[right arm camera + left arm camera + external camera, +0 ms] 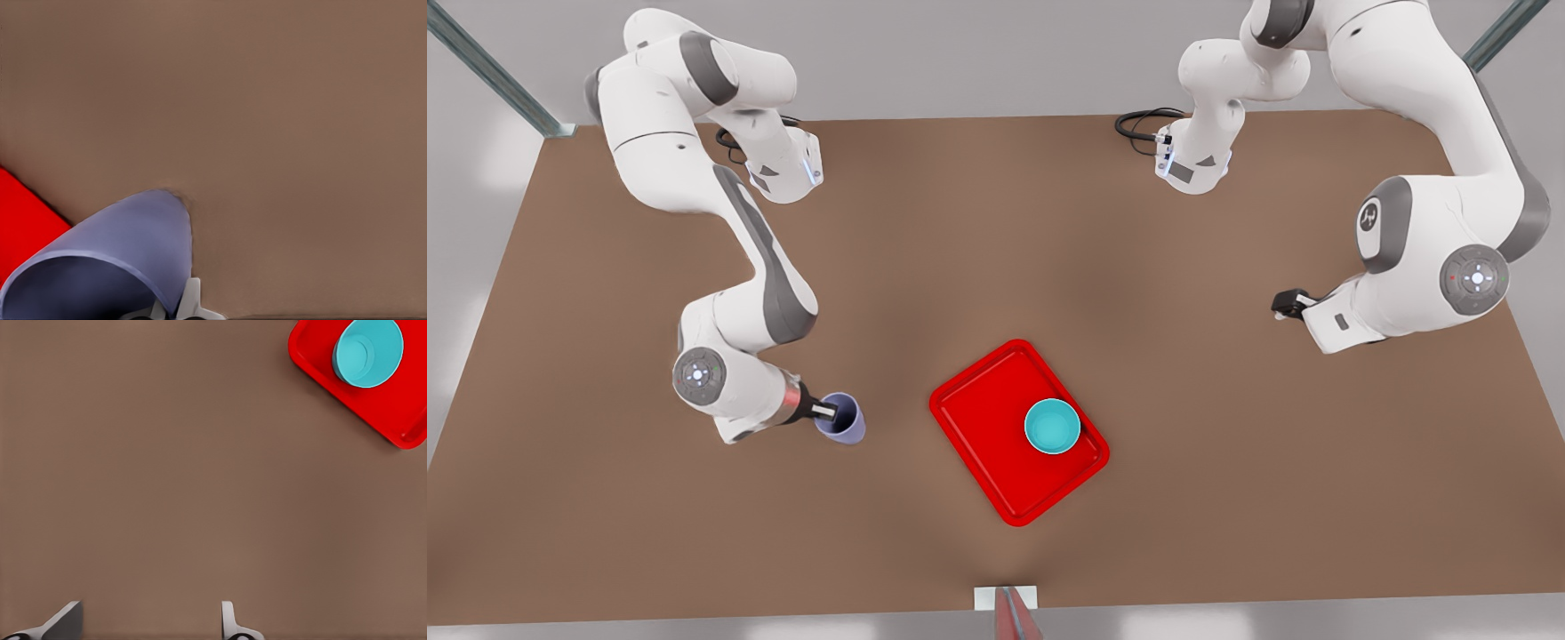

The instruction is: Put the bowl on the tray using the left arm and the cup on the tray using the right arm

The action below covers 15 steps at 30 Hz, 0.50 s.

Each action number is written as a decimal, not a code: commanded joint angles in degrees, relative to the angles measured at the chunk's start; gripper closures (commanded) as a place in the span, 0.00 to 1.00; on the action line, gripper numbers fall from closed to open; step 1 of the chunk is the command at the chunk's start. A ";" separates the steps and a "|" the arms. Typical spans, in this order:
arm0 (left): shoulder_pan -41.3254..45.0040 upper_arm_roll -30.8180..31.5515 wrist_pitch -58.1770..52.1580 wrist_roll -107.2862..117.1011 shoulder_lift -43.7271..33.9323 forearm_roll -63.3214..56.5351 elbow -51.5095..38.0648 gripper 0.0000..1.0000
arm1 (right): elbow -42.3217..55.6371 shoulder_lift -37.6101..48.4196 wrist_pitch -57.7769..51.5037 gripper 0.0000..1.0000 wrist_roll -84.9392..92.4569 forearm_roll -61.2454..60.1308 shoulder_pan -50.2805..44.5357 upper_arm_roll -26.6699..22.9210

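Cup (843,418) comes first as we read the front view from its left: the lavender tumbler is caught at its rim by the right gripper (824,411), one finger inside the mouth and one outside the wall, on the arm that reaches in from the front view's left. In the right wrist view we see the cup (113,267) close up, its wall pinched between the pale fingers (190,303), with the brown table (267,100) beyond it and a corner of the red tray (27,220) just past it. We cannot tell from these pictures whether the cup rests on the table or hangs slightly above it; it lies well apart from the tray. Moving rightward in the front view, we find the red tray (978,418) set at an angle on the table (996,222), and the teal bowl (1052,426) sits upright inside it, near the edge toward the front view's right. Farther right, the left gripper (1282,307) hangs over bare table, well apart from the tray, holding nothing. In the left wrist view we see its two fingers (63,623) spread wide, with the tray (313,353) and the bowl (367,351) far off at a corner.
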State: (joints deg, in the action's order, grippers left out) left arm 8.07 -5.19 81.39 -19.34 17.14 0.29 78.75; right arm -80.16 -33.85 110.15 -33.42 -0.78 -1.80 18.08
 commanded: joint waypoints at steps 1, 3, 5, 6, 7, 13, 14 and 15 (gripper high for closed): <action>0.01 0.01 0.00 0.00 0.00 -0.03 0.00 0.00 | 0.96 -0.86 -0.20 0.79 -0.41 0.25 -0.39 0.46; 0.01 0.01 0.00 0.00 0.00 -0.03 0.00 0.00 | 3.86 -3.32 -0.11 0.79 -2.61 -1.77 -2.15 1.78; 0.01 -0.08 -0.09 0.00 0.00 -0.03 0.09 0.00 | 7.91 -6.22 -0.11 0.79 -6.39 -1.68 -4.61 1.87; 0.01 -0.08 -0.09 0.00 0.00 -0.03 0.09 0.00 | 9.49 -7.54 0.07 0.79 -7.09 -1.68 -6.98 1.69; 0.01 -0.08 -0.09 0.00 0.00 -0.03 0.09 0.00 | 11.16 -8.77 0.33 0.79 -9.38 -1.68 -7.16 1.87; 0.01 -0.08 -0.09 0.00 0.00 -0.55 0.09 0.00 | 17.84 -15.45 0.86 0.79 -17.64 -1.33 -17.09 1.34; 0.01 0.01 -0.09 0.00 0.00 -0.47 0.09 0.00 | 17.67 -15.89 0.86 0.79 -17.55 -0.10 -17.18 1.26; 0.01 -0.08 -0.09 0.00 0.00 -0.47 0.09 0.00 | 17.05 -15.89 0.51 0.79 -17.03 1.21 -17.18 1.34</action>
State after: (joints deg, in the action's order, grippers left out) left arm 8.05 -5.20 81.37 -19.34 17.14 -0.01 78.84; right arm -63.85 -49.67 110.80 -50.24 1.18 -18.99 19.41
